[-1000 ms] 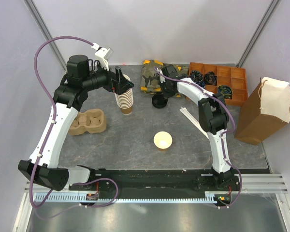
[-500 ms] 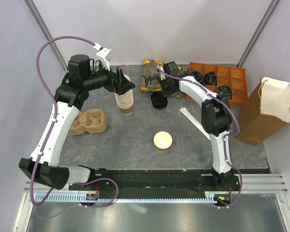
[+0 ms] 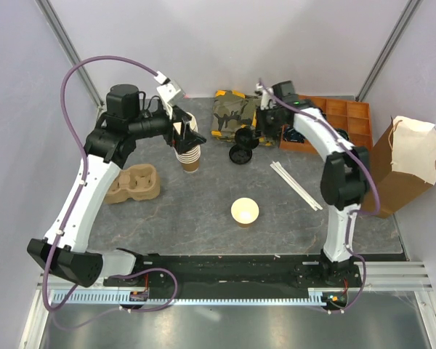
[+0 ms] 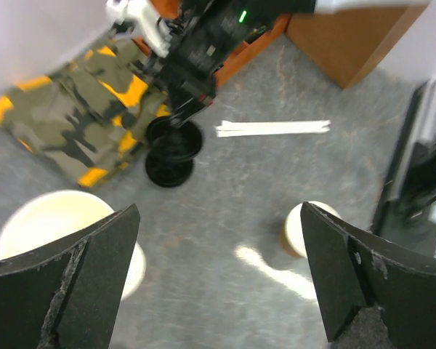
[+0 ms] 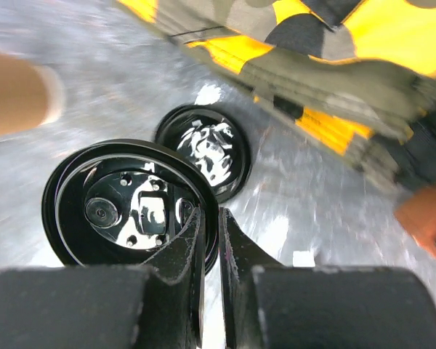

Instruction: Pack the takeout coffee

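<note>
Now the small paper cup (image 3: 245, 211) stands upright on the grey table (image 3: 203, 218), in the near half and well apart from both arms. Its top is open, and the cream-white inside shows.

The right gripper (image 5: 209, 218) is at the far side of the table, just beside the camouflage bag (image 3: 232, 113). Its two fingers are pressed together on the rim of a black lid (image 5: 127, 207), so it grasps this lid by the edge. A second black lid (image 5: 203, 149) lies flat on the table, and in the right wrist view the held one partly covers it. I cannot tell if the two lids touch.

The left gripper (image 4: 218, 211) hangs over the stack of cups (image 3: 191, 156), a little to the left of the lids. Its fingers are spread wide and nothing is between them. In the left wrist view the pale rim of the top cup shows beside the left finger.

A cardboard cup carrier (image 3: 134, 182) lies at the left side of the table. Some thin white sticks (image 3: 296, 185) lie to the right of the small paper cup. A brown paper bag (image 3: 392, 174) stands at the right edge, near an orange tray (image 3: 352, 116).
</note>
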`<state>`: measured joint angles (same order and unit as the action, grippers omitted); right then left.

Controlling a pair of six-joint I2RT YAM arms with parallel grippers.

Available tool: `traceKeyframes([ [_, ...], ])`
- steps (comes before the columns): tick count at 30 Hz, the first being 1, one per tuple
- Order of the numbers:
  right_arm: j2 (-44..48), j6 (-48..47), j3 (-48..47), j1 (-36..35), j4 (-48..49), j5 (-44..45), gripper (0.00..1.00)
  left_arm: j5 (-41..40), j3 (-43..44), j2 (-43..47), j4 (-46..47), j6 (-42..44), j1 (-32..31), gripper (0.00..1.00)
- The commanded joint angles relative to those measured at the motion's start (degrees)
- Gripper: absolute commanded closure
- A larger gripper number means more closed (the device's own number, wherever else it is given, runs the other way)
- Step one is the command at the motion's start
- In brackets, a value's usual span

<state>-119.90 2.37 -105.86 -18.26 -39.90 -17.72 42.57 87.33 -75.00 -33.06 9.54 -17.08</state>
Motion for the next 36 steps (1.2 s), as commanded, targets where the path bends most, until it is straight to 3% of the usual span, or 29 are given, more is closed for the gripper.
traceKeyframes([
  [1, 12.74, 0.88, 5.03, 5.77, -0.09, -17.59, 1.0, -3.34, 0.74, 3.37, -1.13, 20.73, -5.66, 0.0],
  [7, 23.65, -1.93, 15.93, 6.4, -3.16, -35.44, 1.0, -6.19, -3.3, 6.53, -1.4, 39.29, -13.84, 0.03],
  [12, 28.57, -5.62, 23.66, 6.48, -9.4, -49.03, 1.0, -3.8, -11.72, 12.05, 1.93, 53.99, -19.99, 0.2],
  [16, 32.0, -3.43, 28.95, 6.4, -8.09, -58.91, 1.0, -9.78, -32.07, 21.29, 27.2, 54.88, -28.42, 0.25],
  [18, 33.06, -2.46, 30.79, 6.31, -7.91, -63.2, 1.0, -10.92, -36.25, 23.05, 37.25, 56.72, -30.46, 0.3],
  [24, 35.43, 3.42, 35.28, 5.69, -8.44, -66.92, 1.0, -13.12, -42.85, 23.59, 47.02, 63.48, -37.93, 0.37],
  [30, 37.1, 5.45, 38.98, 4.73, -8.18, -68.42, 1.0, -15.23, -45.14, 21.65, 52.91, 66.92, -42.41, 0.54],
  [36, 36.67, 5.71, 38.98, 3.14, -7.91, -68.77, 1.0, -17.08, -44.88, 19.63, 53.71, 68.51, -44.27, 0.56],
])
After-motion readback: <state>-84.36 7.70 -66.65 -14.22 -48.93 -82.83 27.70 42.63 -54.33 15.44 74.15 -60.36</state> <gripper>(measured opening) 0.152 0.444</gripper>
